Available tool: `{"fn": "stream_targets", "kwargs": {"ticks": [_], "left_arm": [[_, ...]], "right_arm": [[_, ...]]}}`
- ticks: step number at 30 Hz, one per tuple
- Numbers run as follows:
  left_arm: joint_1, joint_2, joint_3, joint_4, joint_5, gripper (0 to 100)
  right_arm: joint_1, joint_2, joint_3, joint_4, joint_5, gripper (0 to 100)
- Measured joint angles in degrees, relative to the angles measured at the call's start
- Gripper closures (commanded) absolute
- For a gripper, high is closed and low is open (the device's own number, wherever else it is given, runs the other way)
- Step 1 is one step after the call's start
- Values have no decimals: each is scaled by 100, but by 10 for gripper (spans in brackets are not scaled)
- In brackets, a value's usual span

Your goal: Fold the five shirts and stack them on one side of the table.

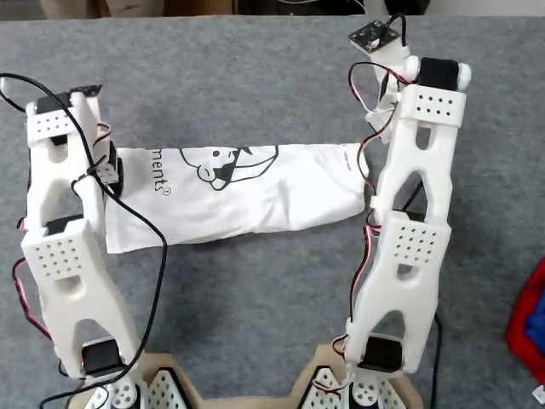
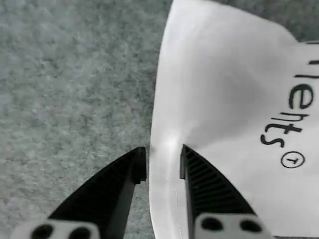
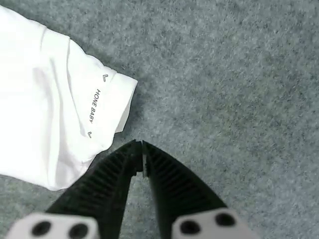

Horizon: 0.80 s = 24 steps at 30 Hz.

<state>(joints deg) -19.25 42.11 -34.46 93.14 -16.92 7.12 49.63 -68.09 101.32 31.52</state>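
A white shirt [image 1: 255,200] with a black cartoon print lies folded into one long strip across the middle of the grey table [image 1: 255,85]. My left gripper [image 2: 163,159] is at its left end. It is open by a narrow gap, and the shirt's hem edge [image 2: 154,149] lies flat between the two fingers. At the shirt's other end, my right gripper [image 3: 141,149] is shut with nothing in it. It hangs over bare table, just beside the collar end [image 3: 107,107] of the shirt [image 3: 40,99]. In the high view the left arm [image 1: 64,256] and right arm [image 1: 417,170] flank the strip.
A red and blue cloth item [image 1: 530,324] pokes in at the table's right edge. Grey table surface stretches behind the shirt and in front of it between the two arm bases. Cables hang along both arms.
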Motion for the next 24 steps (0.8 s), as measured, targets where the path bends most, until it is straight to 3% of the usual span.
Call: {"fn": "stream_targets", "kwargs": {"ticks": [6, 16, 24], "left_arm": [[0, 185, -949, 448, 0, 829], [-26, 1222, -1231, 536, -176, 828], [-26, 1284, -1292, 545, -132, 833]], "right_arm": [[0, 0, 0, 0, 0, 991], [0, 0, 44, 0, 0, 992], [0, 0, 53, 0, 0, 992]]}}
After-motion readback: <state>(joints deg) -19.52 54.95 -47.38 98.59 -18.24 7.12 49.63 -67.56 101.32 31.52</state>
